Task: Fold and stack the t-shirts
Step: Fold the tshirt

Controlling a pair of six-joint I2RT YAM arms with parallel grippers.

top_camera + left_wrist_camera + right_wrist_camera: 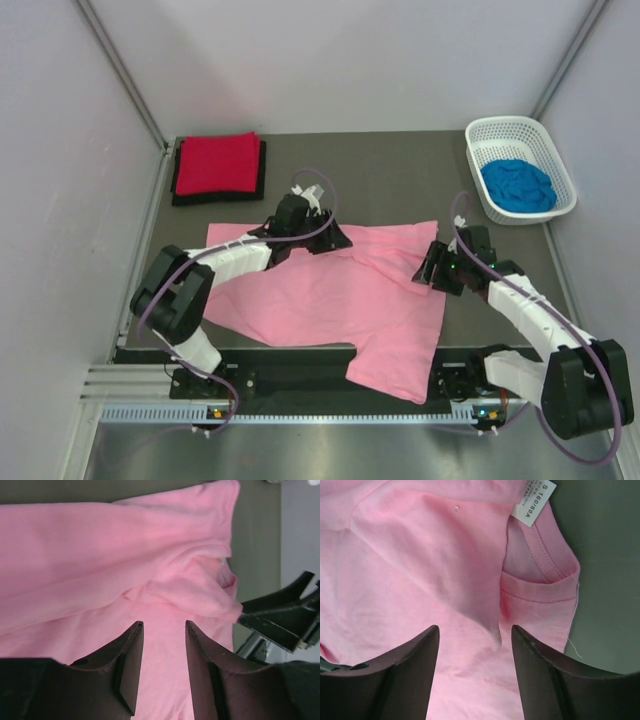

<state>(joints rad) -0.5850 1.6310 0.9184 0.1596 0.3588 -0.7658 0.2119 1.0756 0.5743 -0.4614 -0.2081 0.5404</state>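
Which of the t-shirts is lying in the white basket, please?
The bright blue t-shirt, bunched up in the basket. The red one sits folded on the black one far left; the pink one lies spread on the table.

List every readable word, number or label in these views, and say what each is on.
"S 160/80A": on the white size tag at the collar of the pink t-shirt, right wrist view.
Finer print beside it on the same tag: too small to read.
Top and left wrist views: no readable text.

Soft matt pink cloth t-shirt (pixel 330 300), white plastic lattice basket (pixel 505 124), matt grey table (pixel 400 180)
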